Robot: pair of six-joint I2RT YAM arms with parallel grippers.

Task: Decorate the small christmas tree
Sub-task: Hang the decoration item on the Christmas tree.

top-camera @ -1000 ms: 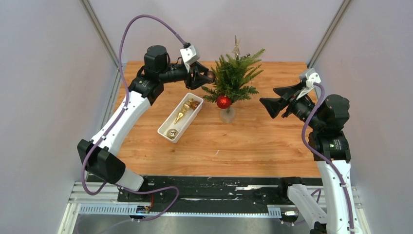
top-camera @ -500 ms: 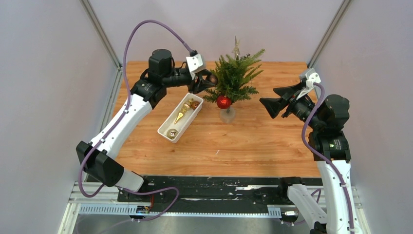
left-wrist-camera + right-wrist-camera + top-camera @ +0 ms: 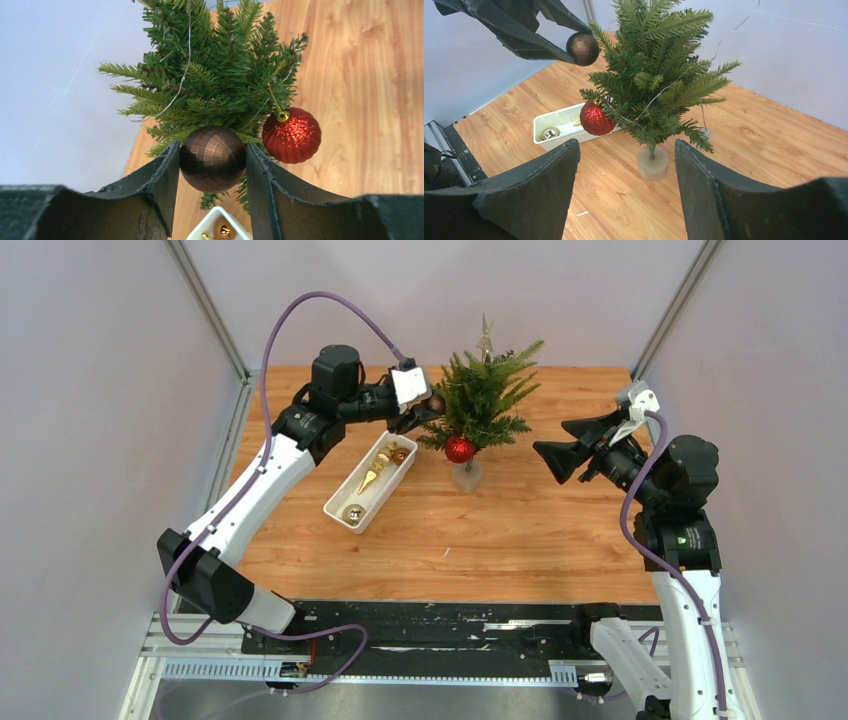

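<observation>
1. The small christmas tree (image 3: 482,400) is seen upright in a clear round base (image 3: 652,162) towards the far middle of the wooden surface (image 3: 520,530), with a pale star-shaped topper (image 3: 486,337) at its tip.
2. A red glitter bauble (image 3: 291,135) is hung by a gold cap from a low branch on the side facing the arms.
3. A brown faceted bauble (image 3: 212,158) is gripped between the fingers of the left tool (image 3: 422,408) and held against the tree's upper left branches. Needle tips are seen directly ahead of it, and the red bauble hangs lower, just to one side.
4. The right tool (image 3: 553,440) is held open and empty, well apart from the tree on its right and pointed at it.
5. A white tray (image 3: 389,490) is laid at an angle just left of the base, below the left tool.
6. Inside the tray are seen a gold cone-shaped ornament (image 3: 372,477), a gold ball (image 3: 352,512) at the near end, and small gold and brown ornaments (image 3: 395,452) at the far end.
</observation>
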